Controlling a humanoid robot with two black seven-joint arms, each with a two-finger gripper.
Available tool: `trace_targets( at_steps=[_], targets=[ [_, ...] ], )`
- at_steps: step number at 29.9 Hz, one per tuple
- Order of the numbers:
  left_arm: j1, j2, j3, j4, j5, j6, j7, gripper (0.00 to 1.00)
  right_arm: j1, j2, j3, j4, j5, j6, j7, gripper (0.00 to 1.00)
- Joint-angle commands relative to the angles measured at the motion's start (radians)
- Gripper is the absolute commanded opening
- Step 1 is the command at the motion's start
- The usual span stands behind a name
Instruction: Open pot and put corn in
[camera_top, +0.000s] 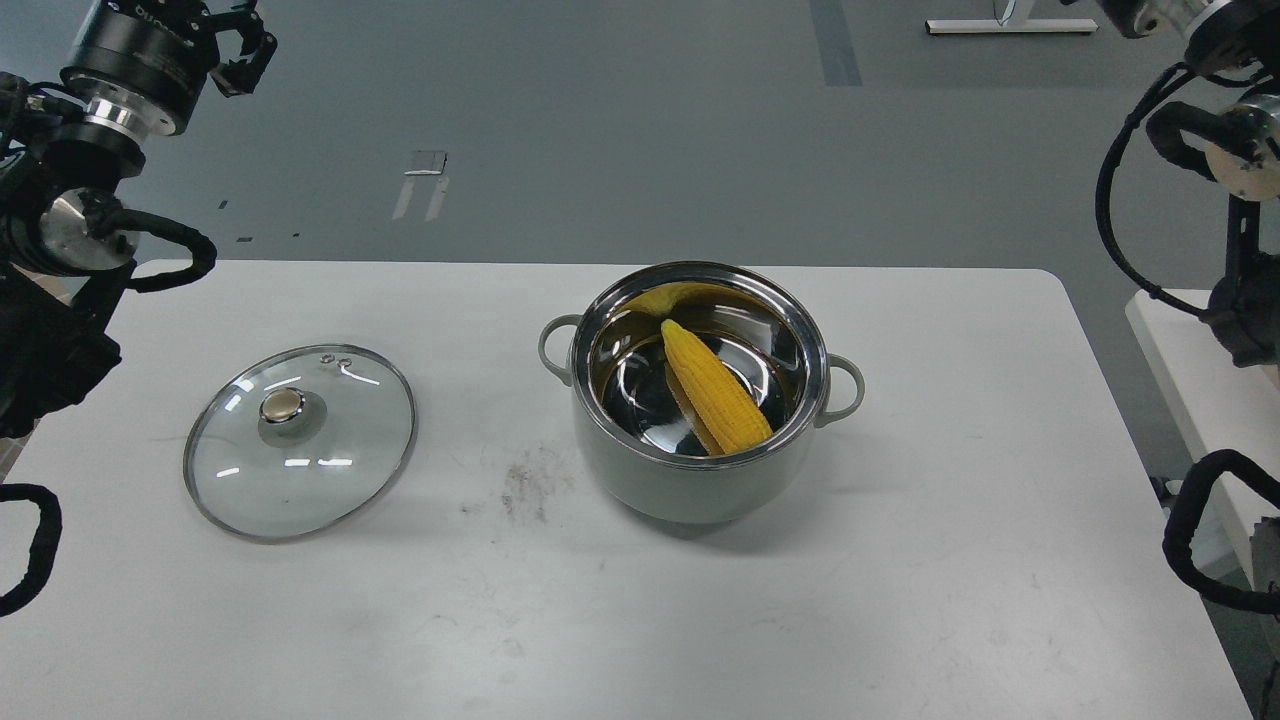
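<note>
- White, faintly scuffed worktop (900, 600) fills the near part of the head view, with a dark smudge on it between the lid and the pot.
- Round glass lid with a steel rim and brass-coloured knob (300, 440) lies flat, knob up, towards the worktop's left edge, well apart from the pot.
- Round pale grey-green pot with a shiny steel interior and two small loop side handles (700, 470) stands upright and uncovered near the middle of the worktop, somewhat towards its far edge.
- Bright yellow tapered cob of corn (715, 390) lies inside the pot, slanting, its thick end against the near wall and its narrow tip pointing to the far wall; the steel mirrors it in yellow.
- Left gripper (240, 45) hangs raised beyond the worktop's far left corner, its dark fingers slightly spread and holding nothing.
- Right arm (1230, 150) rises past the worktop's right edge; its fingers lie outside the view.
</note>
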Motion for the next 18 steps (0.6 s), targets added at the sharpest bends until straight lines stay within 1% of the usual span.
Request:
trace_targets(
  at_steps=[1, 7, 10, 11, 13, 18],
  targets=[
    [-0.001, -0.003, -0.001, -0.003, 0.0, -0.006, 0.002, 0.98, -0.001, -0.03, 0.001, -0.144, 0.156, 0.006, 0.079, 1.0],
    [-0.009, -0.004, -0.001, -0.003, -0.001, -0.006, 0.004, 0.98, -0.018, -0.03, -0.001, -0.202, 0.192, -0.003, 0.085, 1.0],
    [-0.009, -0.006, -0.001, -0.003, -0.001, -0.006, 0.005, 0.98, -0.025, -0.021, -0.005, -0.234, 0.192, 0.003, 0.111, 1.0],
    [-0.009, -0.007, -0.001, -0.003, 0.0, -0.006, 0.005, 0.98, -0.025, -0.016, -0.012, -0.241, 0.192, 0.005, 0.131, 1.0],
    [-0.009, -0.007, -0.001, -0.003, -0.001, -0.006, 0.005, 0.98, -0.025, -0.004, -0.012, -0.242, 0.192, 0.003, 0.145, 1.0],
    [-0.009, -0.003, 0.0, -0.003, -0.001, -0.006, 0.007, 0.98, -0.025, 0.007, -0.009, -0.238, 0.194, 0.005, 0.149, 1.0]
  ],
)
